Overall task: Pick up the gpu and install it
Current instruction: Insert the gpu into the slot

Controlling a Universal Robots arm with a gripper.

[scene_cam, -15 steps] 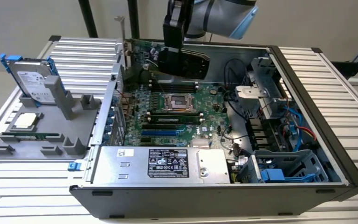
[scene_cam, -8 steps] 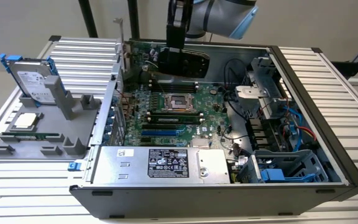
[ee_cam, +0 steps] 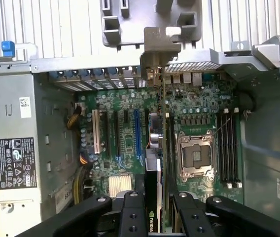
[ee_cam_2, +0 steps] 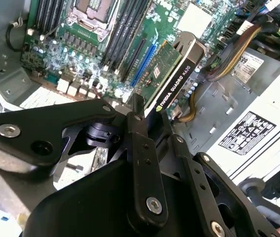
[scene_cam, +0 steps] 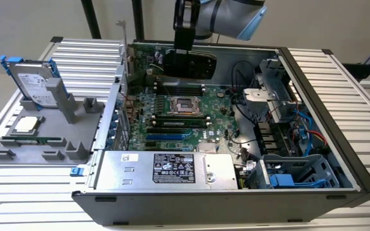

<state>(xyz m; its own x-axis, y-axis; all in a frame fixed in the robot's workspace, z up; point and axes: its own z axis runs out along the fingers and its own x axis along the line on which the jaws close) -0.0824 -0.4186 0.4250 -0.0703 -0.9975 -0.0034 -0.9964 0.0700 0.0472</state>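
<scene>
Jaws clamped on gpu (scene_cam: 188, 65), held on edge over motherboard (scene_cam: 165, 122) in open case (scene_cam: 204, 207), 12 o'clock of CPU socket (scene_cam: 186, 104) in exterior view. Bracket (ee_cam: 159, 47) faces rear slot wall, probably for slot alignment.

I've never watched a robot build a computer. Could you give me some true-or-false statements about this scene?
1. The gripper grips the green expansion card with the black cooler block. True.
2. The silver hard drive with blue rails lies inside the black computer case. False: it stands on the grey holder outside it.
3. The card is seated in the long blue slot. False: that slot is bare, and the card hangs above the green motherboard.
4. The case is open. True.
</scene>
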